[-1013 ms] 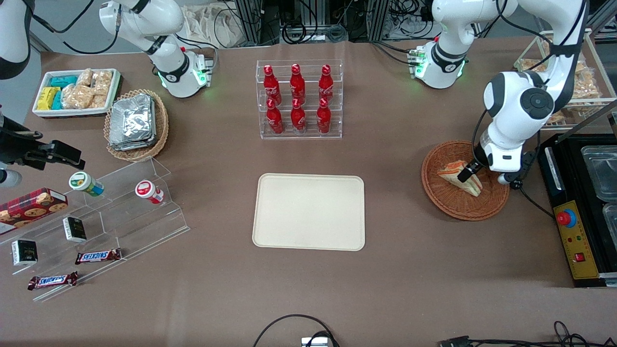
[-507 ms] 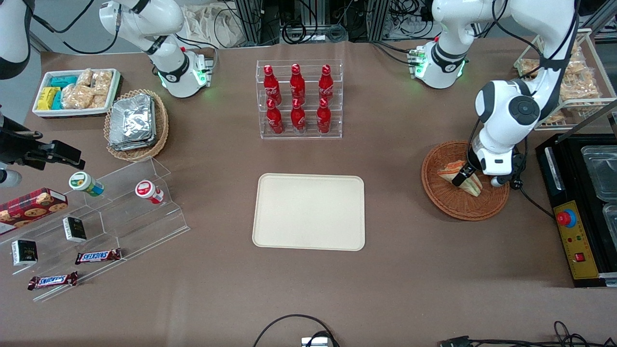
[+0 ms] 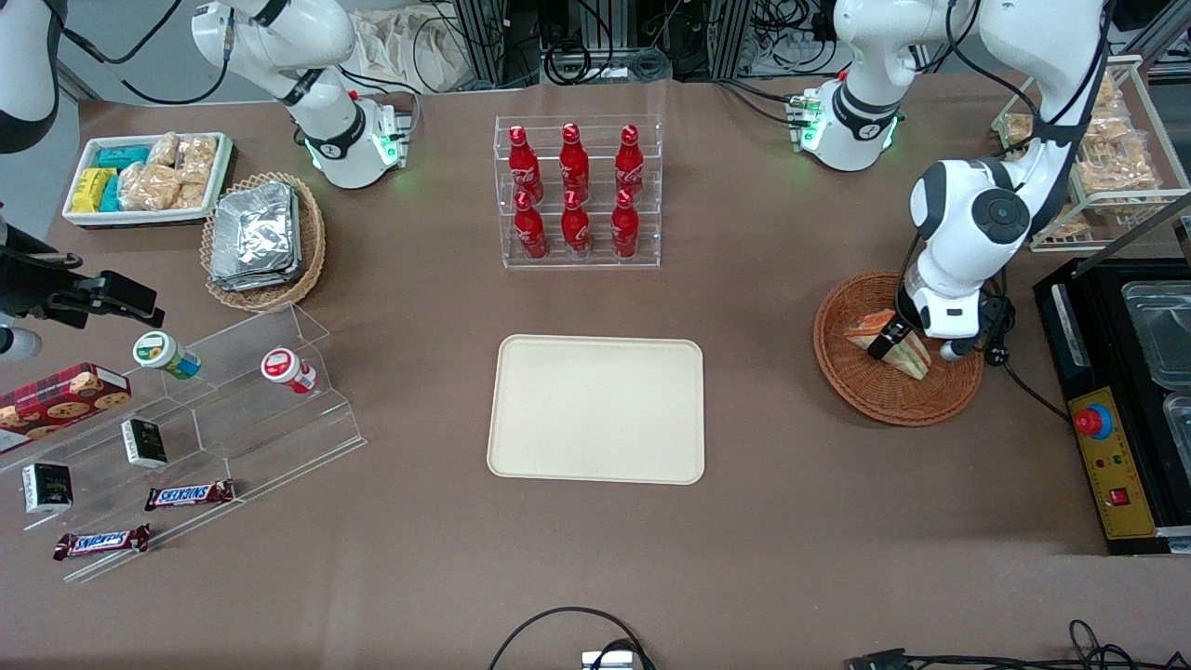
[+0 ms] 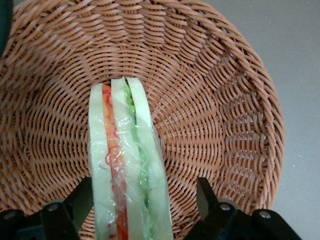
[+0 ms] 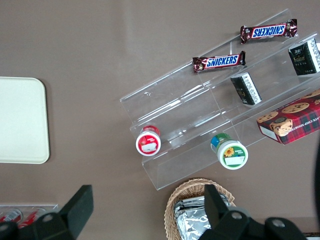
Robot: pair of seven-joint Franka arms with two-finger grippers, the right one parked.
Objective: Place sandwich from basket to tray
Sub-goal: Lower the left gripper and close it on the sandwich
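A clear rack [image 3: 579,193] held six red bottles [image 3: 575,226] in two rows. Toward the parked arm's end stood a white bin of snack packets [image 3: 147,177], a tan basket of foil packets [image 3: 263,240] and stepped acrylic shelves [image 3: 186,437] carrying two Snickers bars [image 5: 219,61], a cookie box [image 3: 60,395] and two small jars [image 5: 229,151].

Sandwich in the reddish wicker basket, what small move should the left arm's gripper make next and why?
Probably close the jaws. The gripper sits low in the round reddish-brown woven wicker basket, its jaws open on either side of the plastic-wrapped triangular white-bread sandwich, with a gap showing on at least one side. It lies in the basket, ungripped; the flat cream rectangular tray waits.
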